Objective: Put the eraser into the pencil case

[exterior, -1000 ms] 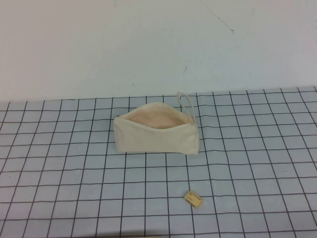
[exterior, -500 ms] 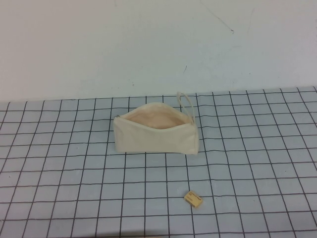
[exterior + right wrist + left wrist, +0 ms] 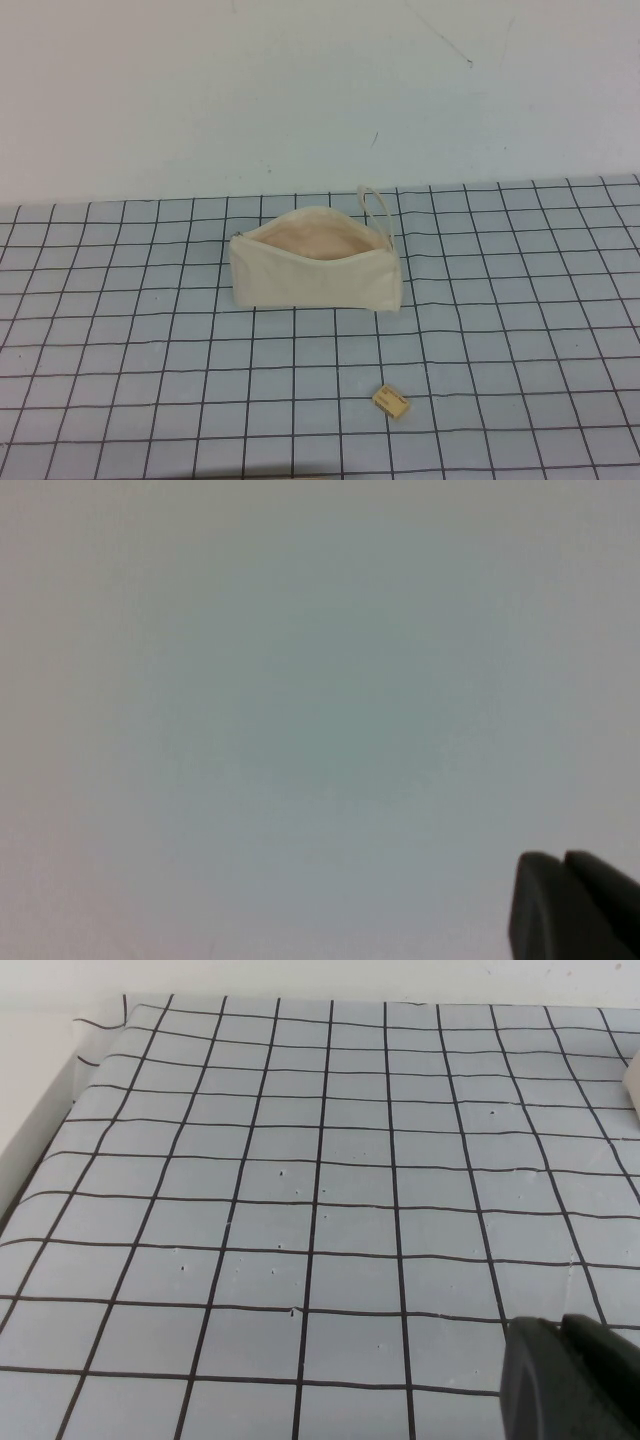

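Cream fabric pencil case sits mid-table on the grid mat, mouth up and unzipped, peach lining showing, loop strap at its right far end. Long axis runs left-right across our view.

Going left to right: our left gripper is out of the high view. Its wrist camera shows bare grid, only a dark tip at the frame corner and a sliver of pale fabric at the edge, probably the case. Its fingers are shut, holding nothing.

Next, the case. Then the eraser, a small tan block on the near side of the case, well apart from it and in line with the case's right end. Its long axis is skewed to the grid lines, so the wrist will need a yaw to match before closing.

Right gripper is also out of the high view. Its wrist camera sees a blank pale surface, not the table. Finger state: shut.

Our read: nothing picked yet. Eraser lies right of centre, so the right arm looks the nearer pick, then carry away from us to the open mouth.
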Robot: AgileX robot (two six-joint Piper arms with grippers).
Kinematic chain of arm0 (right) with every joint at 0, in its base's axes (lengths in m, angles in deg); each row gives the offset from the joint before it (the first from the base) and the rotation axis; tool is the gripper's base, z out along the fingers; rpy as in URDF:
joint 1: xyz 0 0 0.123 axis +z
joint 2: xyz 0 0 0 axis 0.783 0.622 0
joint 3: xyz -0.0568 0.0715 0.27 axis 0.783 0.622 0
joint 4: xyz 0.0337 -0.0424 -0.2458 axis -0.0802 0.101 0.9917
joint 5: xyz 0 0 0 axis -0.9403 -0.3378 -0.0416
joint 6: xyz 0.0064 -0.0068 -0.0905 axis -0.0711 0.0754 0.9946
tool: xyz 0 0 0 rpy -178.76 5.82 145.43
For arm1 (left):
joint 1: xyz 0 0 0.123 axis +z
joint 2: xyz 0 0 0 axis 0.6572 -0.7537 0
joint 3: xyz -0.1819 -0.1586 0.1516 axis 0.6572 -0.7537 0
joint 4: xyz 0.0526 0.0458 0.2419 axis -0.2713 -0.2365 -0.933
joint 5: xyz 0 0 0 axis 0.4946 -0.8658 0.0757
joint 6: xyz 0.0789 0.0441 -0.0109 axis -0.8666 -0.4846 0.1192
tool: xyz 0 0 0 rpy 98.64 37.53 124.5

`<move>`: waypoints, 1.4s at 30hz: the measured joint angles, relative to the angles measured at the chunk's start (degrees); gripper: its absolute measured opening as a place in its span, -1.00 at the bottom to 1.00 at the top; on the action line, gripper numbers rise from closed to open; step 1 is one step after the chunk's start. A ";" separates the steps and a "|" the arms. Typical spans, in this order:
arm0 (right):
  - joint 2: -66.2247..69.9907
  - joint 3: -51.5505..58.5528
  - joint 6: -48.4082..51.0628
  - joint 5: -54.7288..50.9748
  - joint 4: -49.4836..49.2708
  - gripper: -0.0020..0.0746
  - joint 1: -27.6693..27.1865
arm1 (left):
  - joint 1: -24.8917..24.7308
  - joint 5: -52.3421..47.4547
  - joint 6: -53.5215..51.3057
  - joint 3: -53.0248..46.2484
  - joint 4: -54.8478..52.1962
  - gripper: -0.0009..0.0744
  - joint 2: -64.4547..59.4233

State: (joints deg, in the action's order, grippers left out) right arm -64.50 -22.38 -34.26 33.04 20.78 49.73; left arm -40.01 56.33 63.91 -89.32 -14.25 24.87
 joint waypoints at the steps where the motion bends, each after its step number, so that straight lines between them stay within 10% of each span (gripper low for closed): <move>1: 0.00 0.00 0.94 1.75 -0.54 -0.95 0.00 | 0.00 0.00 0.00 0.00 0.00 -0.98 0.00; 8: 0.00 -0.36 2.24 3.16 -2.79 -0.95 0.00 | 0.00 0.00 0.00 0.00 0.00 -0.98 0.00; 24: 27.23 -31.55 17.69 -65.21 -5.83 -0.95 0.00 | 0.00 0.00 0.00 0.00 0.00 -0.98 0.00; 35: 59.09 -40.13 47.68 -67.77 -32.36 -0.95 3.76 | 0.00 0.00 0.00 0.00 0.00 -0.98 0.00; 42: 75.95 -48.34 56.09 -63.49 -37.72 -0.73 19.43 | 0.00 0.00 0.00 0.00 0.00 -0.98 0.00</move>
State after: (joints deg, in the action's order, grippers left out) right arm 11.45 -70.72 21.83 -30.45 -16.94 69.16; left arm -40.01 56.33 63.91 -89.32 -14.25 24.87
